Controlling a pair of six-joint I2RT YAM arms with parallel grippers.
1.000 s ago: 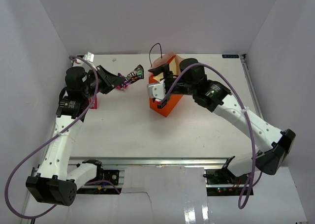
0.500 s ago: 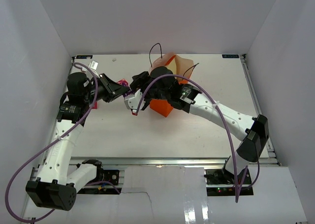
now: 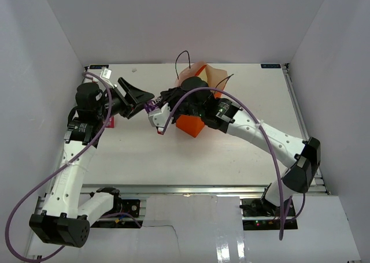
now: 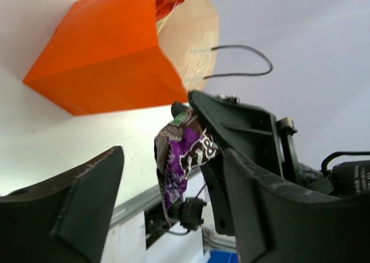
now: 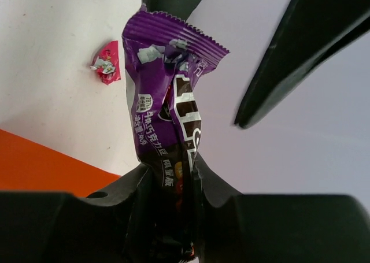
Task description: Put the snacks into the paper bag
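Evidently the right gripper [image 5: 167, 185] pinched only the purple packet's [image 5: 167, 118] bottom end, left gripper [image 4: 167, 199] jaws spread, so it might slip before reaching the paper bag [image 3: 193, 104] at three o'clock.

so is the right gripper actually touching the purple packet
Touching. The right wrist view shows the purple packet pinched between the right gripper fingers, its lower end squeezed in their gap. The left gripper stands open around it.

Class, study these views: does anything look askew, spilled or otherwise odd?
The orange paper bag stands upright but turned at an angle, its mouth splayed. A small red candy lies loose on the table, outside the bag.
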